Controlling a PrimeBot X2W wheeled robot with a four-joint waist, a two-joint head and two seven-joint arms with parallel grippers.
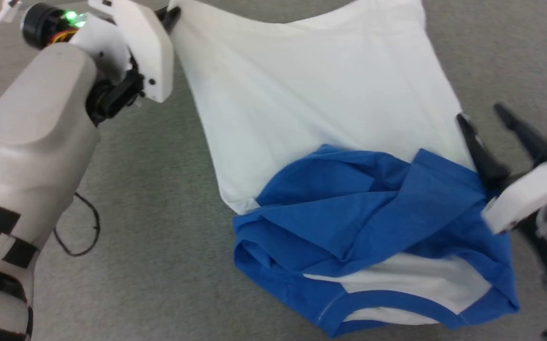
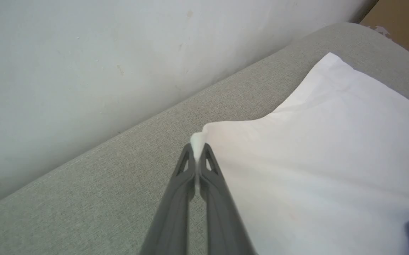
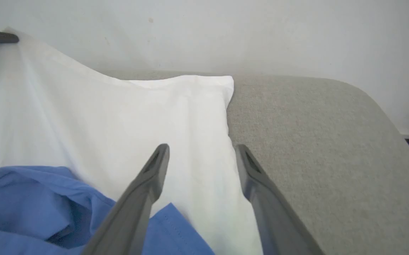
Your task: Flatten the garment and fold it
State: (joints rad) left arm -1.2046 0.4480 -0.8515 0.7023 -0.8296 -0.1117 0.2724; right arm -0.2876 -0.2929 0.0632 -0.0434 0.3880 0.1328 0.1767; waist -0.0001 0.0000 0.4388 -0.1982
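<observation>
Shirt length runs straight away from me: the T-shirt [image 1: 311, 104] lies on the grey table [image 1: 159, 199] with its blue neck band [image 1: 378, 296] nearest my body and its white hem at the far end. The blue sleeves [image 1: 349, 213] are folded in and bunched across the near part.

My left hand [image 1: 171, 16] is clenched on the far-left hem corner. The left wrist view shows a small tuft of white cloth pinched between the tips, and that corner is drawn up and out, so the hem sags in a curve toward the other side.

My right hand [image 1: 479, 113] is released, fingers spread wide and holding nothing. It sits at the shirt's right edge, just where the blue sleeve meets the white body. One finger is over the cloth and the other is over the edge. Neither one touches.

The far-right hem corner [image 3: 225, 83] lies flat and free, straight ahead of my right hand along the side edge. My right hand is the nearer one to it. I judge that reaching forward along that edge to take this corner is what would let both hands pull the hem taut.
</observation>
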